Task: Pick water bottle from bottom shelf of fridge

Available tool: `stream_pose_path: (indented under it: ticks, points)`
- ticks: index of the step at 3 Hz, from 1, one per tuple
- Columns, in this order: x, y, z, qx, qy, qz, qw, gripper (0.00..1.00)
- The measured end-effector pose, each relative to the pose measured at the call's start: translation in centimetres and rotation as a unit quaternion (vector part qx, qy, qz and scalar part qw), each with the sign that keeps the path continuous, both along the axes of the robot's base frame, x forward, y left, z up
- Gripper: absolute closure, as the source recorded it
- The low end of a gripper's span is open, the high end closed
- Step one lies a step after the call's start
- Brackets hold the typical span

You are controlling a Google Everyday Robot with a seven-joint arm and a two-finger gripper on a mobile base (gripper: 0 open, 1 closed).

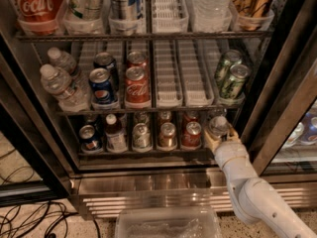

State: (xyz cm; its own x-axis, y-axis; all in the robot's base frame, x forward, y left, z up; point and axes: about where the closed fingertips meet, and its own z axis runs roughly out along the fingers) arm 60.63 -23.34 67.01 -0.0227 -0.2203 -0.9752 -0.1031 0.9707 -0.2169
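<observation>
The fridge (275,114) stands open in front of me, with its shiny steel base (148,186) below. On the bottom shelf (148,152), in the rightmost lane, stands the water bottle (218,124), small and clear with a pale cap. My gripper (221,134) reaches in from the lower right on its white arm. Its tan fingers (211,142) sit on both sides of the bottle's lower body and close against it. The bottle is upright at the front of the shelf.
Left of it the bottom shelf holds several cans (192,134) and a white-capped bottle of dark drink (115,133). The rack above holds bigger clear bottles (60,86), cola cans and green cans (232,81). A clear plastic bin (168,224) and cables (29,217) lie on the floor.
</observation>
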Motion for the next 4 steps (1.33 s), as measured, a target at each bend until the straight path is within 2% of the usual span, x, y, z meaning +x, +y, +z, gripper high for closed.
stream_pose_path:
  ticks: [1, 2, 3, 4]
  points:
    - [-2.3, 0.2, 1.6, 0.003, 0.013, 0.030, 0.9995, 1.00]
    - [-6.4, -0.8, 2.6, 0.008, 0.058, 0.067, 0.9960, 1.00]
    - [-8.5, -1.6, 2.6, 0.009, 0.079, 0.079, 0.9937, 1.00]
    - [-8.4, -1.5, 2.4, 0.008, 0.080, 0.081, 0.9935, 1.00]
